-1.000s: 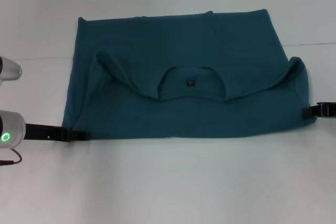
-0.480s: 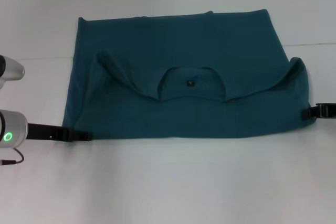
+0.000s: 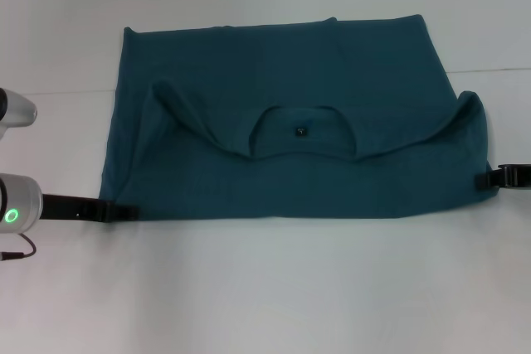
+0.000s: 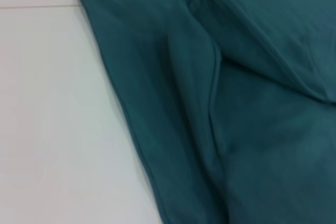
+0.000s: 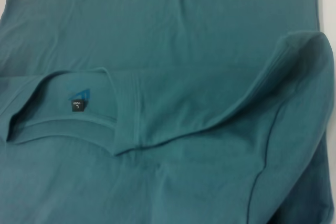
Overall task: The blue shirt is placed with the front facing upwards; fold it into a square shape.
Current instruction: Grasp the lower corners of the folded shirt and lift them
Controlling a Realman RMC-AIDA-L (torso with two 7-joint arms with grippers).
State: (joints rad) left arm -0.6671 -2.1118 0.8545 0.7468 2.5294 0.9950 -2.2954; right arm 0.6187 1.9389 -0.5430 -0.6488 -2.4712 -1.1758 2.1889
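The blue shirt [image 3: 290, 122] lies on the white table, doubled over so its round neckline [image 3: 300, 132] with the small dark label [image 5: 76, 106] faces up near the middle. Both sleeves curl up at the sides. My left gripper [image 3: 129, 213] sits low at the shirt's near left corner, touching the hem edge. My right gripper [image 3: 488, 179] is at the near right corner, beside the raised right sleeve [image 3: 469, 126]. The left wrist view shows only folded teal cloth [image 4: 236, 103] and table. The right wrist view shows the collar and a sleeve [image 5: 294, 77].
White table surface [image 3: 274, 288] stretches in front of the shirt and to both sides. A faint seam line [image 3: 58, 91] crosses the table behind the left arm.
My left gripper has stayed at the shirt's near edge. The right gripper has not moved. The shirt itself has not shifted.
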